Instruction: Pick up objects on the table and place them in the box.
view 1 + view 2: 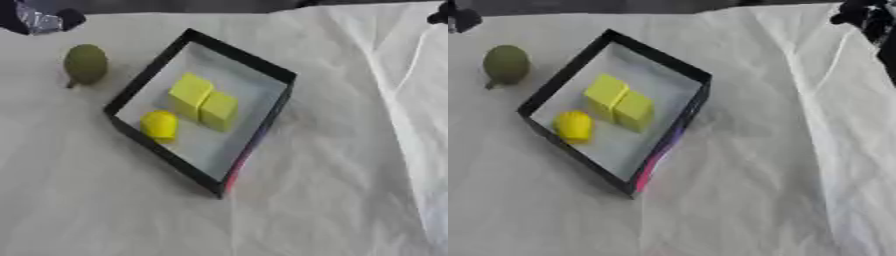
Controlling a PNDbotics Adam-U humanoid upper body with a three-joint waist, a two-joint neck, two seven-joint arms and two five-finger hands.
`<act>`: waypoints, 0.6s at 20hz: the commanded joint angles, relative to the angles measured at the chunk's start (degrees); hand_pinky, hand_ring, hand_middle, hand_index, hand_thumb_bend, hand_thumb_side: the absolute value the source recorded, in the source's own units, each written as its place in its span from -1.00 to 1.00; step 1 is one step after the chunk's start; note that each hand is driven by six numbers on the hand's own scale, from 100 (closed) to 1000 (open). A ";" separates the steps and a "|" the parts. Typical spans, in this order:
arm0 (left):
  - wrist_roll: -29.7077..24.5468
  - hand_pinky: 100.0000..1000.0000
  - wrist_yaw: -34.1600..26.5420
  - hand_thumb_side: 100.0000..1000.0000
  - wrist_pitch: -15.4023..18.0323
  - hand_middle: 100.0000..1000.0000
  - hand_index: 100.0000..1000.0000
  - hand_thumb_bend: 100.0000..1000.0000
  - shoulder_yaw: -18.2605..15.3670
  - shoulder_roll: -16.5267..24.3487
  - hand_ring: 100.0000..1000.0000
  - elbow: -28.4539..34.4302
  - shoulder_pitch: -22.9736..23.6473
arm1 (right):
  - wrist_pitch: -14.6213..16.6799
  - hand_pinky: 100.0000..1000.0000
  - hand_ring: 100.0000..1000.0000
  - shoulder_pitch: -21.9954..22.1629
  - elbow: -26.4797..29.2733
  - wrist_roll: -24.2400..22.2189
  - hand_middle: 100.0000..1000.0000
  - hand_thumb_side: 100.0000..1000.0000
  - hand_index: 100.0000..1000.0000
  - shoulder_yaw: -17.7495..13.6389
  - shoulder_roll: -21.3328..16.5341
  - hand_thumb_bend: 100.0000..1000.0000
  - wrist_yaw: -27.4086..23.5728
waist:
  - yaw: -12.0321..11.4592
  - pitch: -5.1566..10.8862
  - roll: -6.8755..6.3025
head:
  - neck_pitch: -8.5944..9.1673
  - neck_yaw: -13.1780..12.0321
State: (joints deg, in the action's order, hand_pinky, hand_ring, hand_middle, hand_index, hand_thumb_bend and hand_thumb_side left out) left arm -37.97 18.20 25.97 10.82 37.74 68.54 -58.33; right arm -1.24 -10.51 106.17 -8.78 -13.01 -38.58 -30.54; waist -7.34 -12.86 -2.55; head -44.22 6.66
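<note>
A black-rimmed box (262, 67) with a pale floor lies askew in the middle of the white cloth. Inside it are two yellow cubes (203, 102) side by side and a round yellow fruit (159, 125) near its left corner. A dull green, pear-like fruit (85, 64) with a short stem lies on the cloth just left of the box, outside it. My left hand (39, 20) shows at the top left corner, above and apart from the green fruit. My right hand (866, 17) shows at the top right corner, far from the box. Neither hand holds anything that I can see.
The white cloth (332, 200) covers the whole table, with creases and a raised fold running down the right side. A dark strip lies along the far edge. A pink-red patch marks the box's near outer wall (651, 170).
</note>
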 commanded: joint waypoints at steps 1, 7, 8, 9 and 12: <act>-3.07 0.78 4.39 -0.14 2.38 0.62 0.75 -0.50 -2.26 0.26 0.75 -6.98 -1.41 | 0.08 0.92 0.30 -0.33 1.30 0.09 0.13 0.12 0.56 -0.48 -1.16 -1.00 0.32 | 0.23 0.77 0.95 | 0.10 0.13; -0.04 0.78 15.11 -0.11 0.61 0.62 0.75 -0.30 -3.46 -2.53 0.76 -16.39 -3.45 | -0.07 0.92 0.30 -0.49 1.13 0.10 0.12 0.14 0.56 -0.46 -0.65 -1.00 0.98 | 0.70 -0.07 1.18 | 0.11 -0.34; 0.92 0.78 17.41 -0.11 0.02 0.62 0.75 -0.29 -3.72 -3.02 0.76 -17.69 -3.83 | -0.13 0.92 0.30 -0.60 1.12 0.04 0.12 0.14 0.56 -0.41 -0.54 -1.00 1.07 | 0.85 -0.21 1.20 | 0.12 -0.47; 2.00 0.78 19.72 -0.11 -0.51 0.62 0.76 -0.25 -4.03 -3.56 0.76 -18.98 -4.16 | -0.18 0.92 0.30 -0.70 1.11 -0.02 0.12 0.15 0.56 -0.35 -0.44 -1.00 1.16 | 0.99 -0.38 1.22 | 0.16 -0.61; 5.48 0.78 26.85 -0.05 -1.86 0.63 0.77 -0.16 -4.93 -5.18 0.77 -23.23 -4.94 | -0.36 0.92 0.29 -0.99 1.07 -0.19 0.12 0.16 0.56 -0.21 -0.18 -1.00 1.46 | 1.37 -0.81 1.22 | 0.24 -1.25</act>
State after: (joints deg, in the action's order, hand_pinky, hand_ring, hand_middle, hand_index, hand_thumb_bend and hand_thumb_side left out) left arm -33.78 42.33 24.48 6.91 31.86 46.34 -61.67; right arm -1.46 -10.84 106.18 -8.96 -12.97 -37.82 -29.46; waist -5.94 -13.59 -2.22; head -44.21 5.81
